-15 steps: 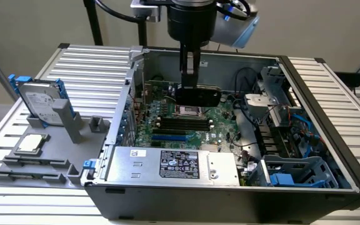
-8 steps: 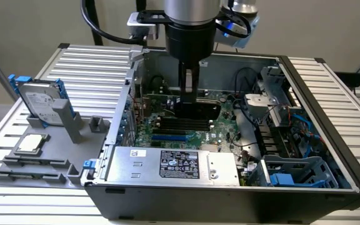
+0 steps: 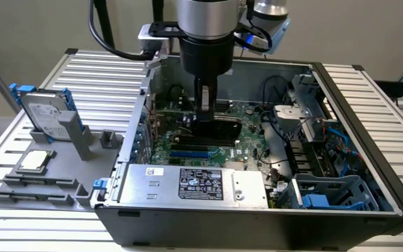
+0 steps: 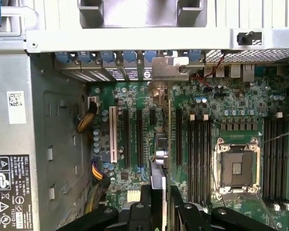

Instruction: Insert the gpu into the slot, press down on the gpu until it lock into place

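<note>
gpu (image 4: 160,154) in the jaws appears edge-on in wrist view.

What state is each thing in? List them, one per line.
gripper: shut on gpu
gpu: upright on edge, in gripper
case: open, on its side
CPU socket: empty
memory slots: empty
hard drive: upright, outside case

Plain pale wall (image 3: 33,26) behind a ribbed aluminium table (image 3: 89,65), in soft even light
</note>
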Controlling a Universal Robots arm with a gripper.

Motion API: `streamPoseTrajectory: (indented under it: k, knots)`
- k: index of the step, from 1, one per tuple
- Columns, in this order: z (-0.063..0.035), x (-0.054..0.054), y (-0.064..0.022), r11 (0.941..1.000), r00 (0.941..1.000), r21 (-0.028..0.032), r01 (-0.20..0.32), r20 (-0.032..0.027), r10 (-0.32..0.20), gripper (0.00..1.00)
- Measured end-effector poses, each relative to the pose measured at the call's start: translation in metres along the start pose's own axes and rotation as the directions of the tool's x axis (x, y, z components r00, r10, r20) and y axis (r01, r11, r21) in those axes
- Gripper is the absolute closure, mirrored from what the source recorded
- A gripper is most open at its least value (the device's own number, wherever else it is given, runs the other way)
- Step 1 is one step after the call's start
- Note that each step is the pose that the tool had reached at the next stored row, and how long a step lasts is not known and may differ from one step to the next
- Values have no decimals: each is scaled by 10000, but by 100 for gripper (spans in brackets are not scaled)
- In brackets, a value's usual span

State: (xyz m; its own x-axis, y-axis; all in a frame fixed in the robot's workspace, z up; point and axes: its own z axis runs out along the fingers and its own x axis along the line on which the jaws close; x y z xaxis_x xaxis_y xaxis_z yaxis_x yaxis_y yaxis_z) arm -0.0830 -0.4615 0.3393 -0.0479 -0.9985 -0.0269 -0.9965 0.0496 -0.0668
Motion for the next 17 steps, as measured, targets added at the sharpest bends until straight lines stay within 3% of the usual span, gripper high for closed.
streamPoseTrajectory:
  k: [11,12,17]
  knots:
    - [201,-114,58,10000,10000,0,-17,5,17,74]
    - [259,-143,76,10000,10000,1,-20,5,20,74]
    - [341,-147,188,10000,10000,1,-23,4,23,74]
